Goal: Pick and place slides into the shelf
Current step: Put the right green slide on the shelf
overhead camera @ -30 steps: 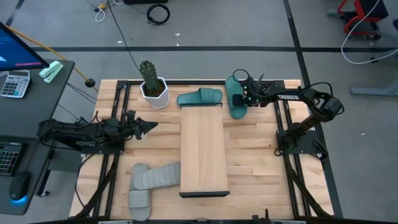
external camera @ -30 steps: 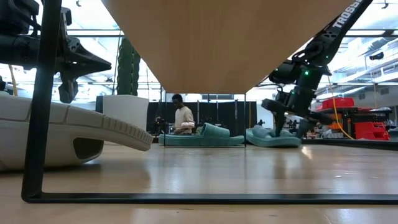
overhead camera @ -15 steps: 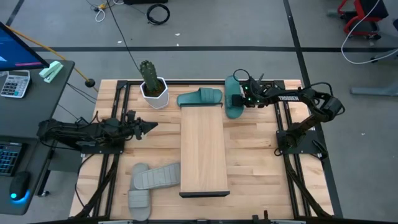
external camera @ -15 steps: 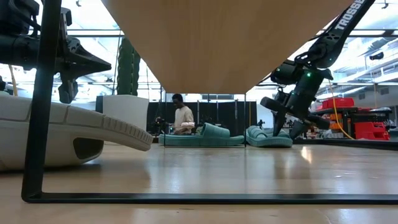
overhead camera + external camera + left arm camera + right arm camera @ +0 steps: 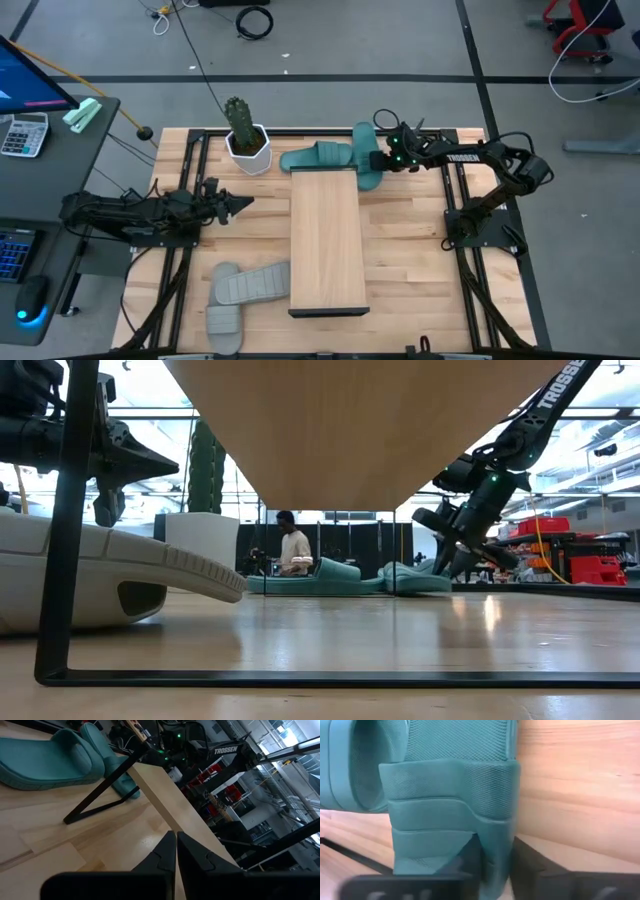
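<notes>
Two teal slides lie at the table's far edge. One (image 5: 318,157) lies sole down just beyond the shelf (image 5: 326,240). My right gripper (image 5: 384,160) is shut on the other (image 5: 367,155), which touches the first slide's right end. Two grey slides (image 5: 248,284) (image 5: 222,322) lie, one sole down and the other sole up, at the near left, beside the shelf. My left gripper (image 5: 243,203) hovers shut left of the shelf, holding nothing. My right gripper pinches the side of the teal slide's ribbed strap (image 5: 496,851) between its two fingers (image 5: 468,856), on the slide's right-hand side. The fingers slant down from the table's right side. In the low view the slide (image 5: 415,578) sits low on the tabletop.
A white pot with a cactus (image 5: 246,141) stands at the far left, close to the first teal slide. The shelf's pale board is bare. Black arm frames (image 5: 470,225) run along both table sides. A person (image 5: 293,550) stands in the room beyond the table.
My right gripper has tipped further down and shut on the teal slide's strap. The slide has slid toward the table's left until it meets the other teal slide, which has been nudged slightly left.
</notes>
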Robot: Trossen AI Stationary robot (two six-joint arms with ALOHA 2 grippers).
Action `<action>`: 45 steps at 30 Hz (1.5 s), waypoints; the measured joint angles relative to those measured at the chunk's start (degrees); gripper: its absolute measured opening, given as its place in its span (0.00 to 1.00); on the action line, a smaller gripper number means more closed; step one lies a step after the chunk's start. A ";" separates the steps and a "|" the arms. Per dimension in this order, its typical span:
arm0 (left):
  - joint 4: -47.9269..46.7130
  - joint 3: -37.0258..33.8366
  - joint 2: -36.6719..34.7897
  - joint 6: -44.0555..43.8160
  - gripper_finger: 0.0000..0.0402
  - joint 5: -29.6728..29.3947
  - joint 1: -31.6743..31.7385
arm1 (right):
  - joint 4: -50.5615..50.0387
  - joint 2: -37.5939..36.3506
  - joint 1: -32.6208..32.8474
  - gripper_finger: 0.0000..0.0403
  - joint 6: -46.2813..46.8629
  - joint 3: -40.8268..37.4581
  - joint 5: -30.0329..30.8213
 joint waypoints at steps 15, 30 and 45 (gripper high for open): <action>0.02 0.00 0.00 0.13 0.05 -0.59 0.00 | 0.15 -5.70 -0.01 0.08 -0.27 0.01 1.11; -0.31 0.00 0.00 0.07 0.05 -0.59 0.00 | -0.55 -27.94 -0.96 0.08 -8.56 2.33 2.03; -0.35 0.00 -0.01 0.04 0.07 -0.57 -0.01 | -30.80 -19.66 -0.74 0.08 -37.46 39.24 -11.52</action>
